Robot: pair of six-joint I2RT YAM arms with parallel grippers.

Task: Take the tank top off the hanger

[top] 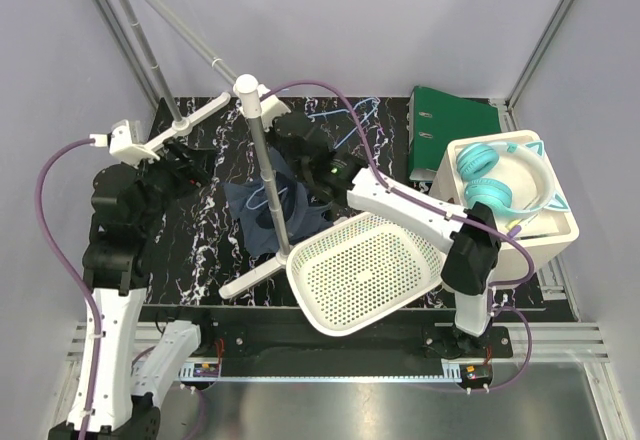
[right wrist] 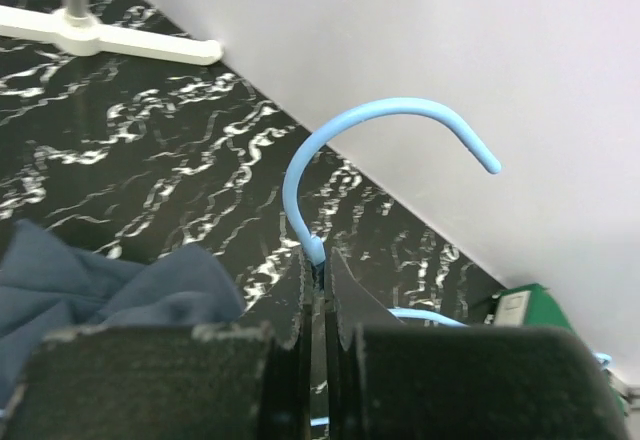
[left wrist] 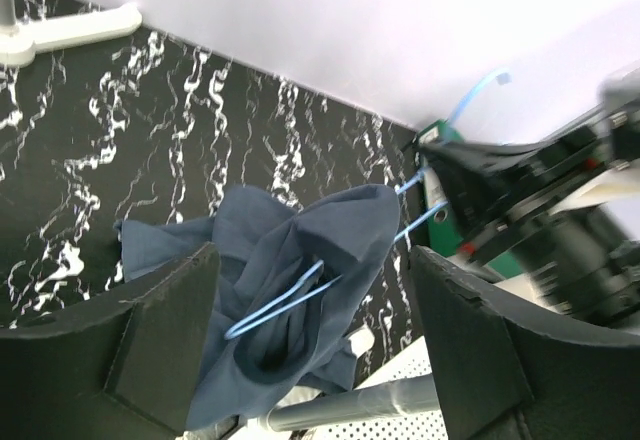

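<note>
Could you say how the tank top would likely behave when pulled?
The tank top is probably floppy: it bunches in crumpled folds. Thin cloth, so likely light; it may snag on the hanger wire running through it.

The right gripper (right wrist: pixel 318 268) has its two dark fingers pressed tight together on the neck of the light-blue hanger (right wrist: pixel 385 110) – the hook rises from between them and curls over to the right, its tip free in the air against the pale wall (right wrist: pixel 450 30). Low on the left, the navy tank top (right wrist: pixel 100 280) lies rumpled on the black marbled table (right wrist: pixel 150 160). A white stand foot (right wrist: pixel 120 40) sits far back on the left – a green binder (right wrist: pixel 525 305) shows at the right.
</note>
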